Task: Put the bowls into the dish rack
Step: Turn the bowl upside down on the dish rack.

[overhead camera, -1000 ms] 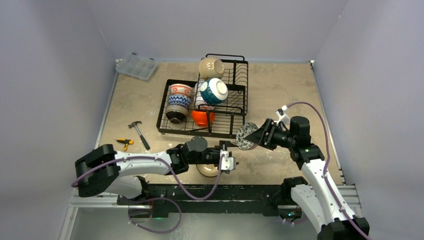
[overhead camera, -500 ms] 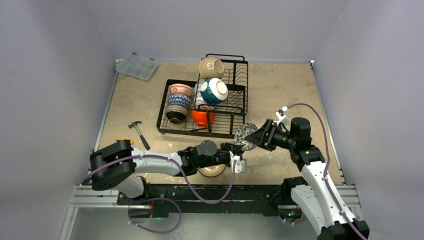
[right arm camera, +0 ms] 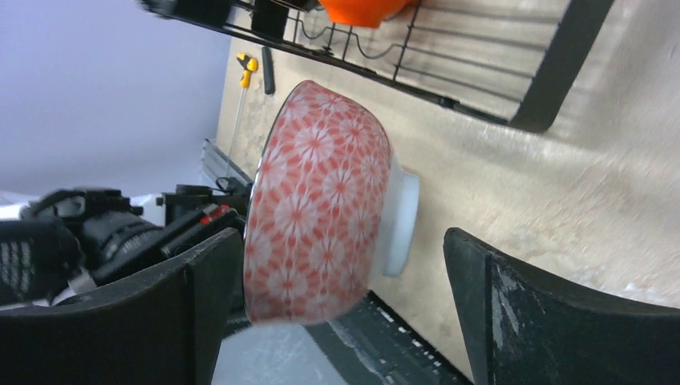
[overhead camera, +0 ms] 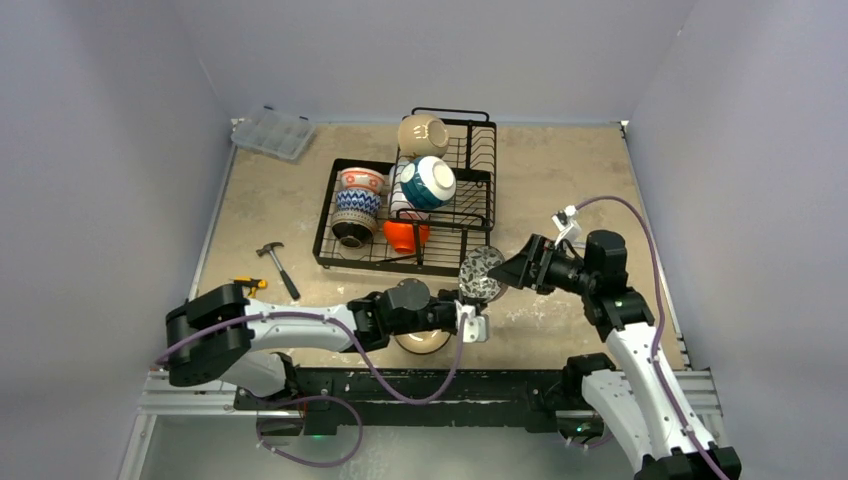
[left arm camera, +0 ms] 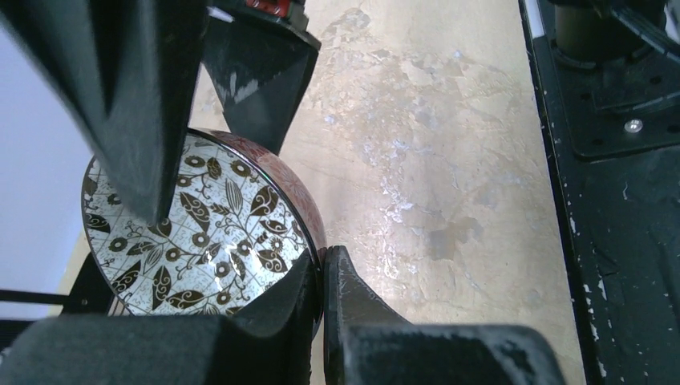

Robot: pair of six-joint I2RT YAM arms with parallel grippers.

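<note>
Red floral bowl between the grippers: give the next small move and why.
Probably back the right gripper away from the red floral ceramic bowl: its jaws stand wide open around it, while the left gripper is shut on the rim, so the left arm alone carries it.

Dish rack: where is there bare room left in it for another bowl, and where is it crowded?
Bare wire shows along the dish rack's right side, right of the teal bowl and tan bowl, and at the front right corner beside the orange bowl. The left and middle are crowded with bowls packed together.
</note>
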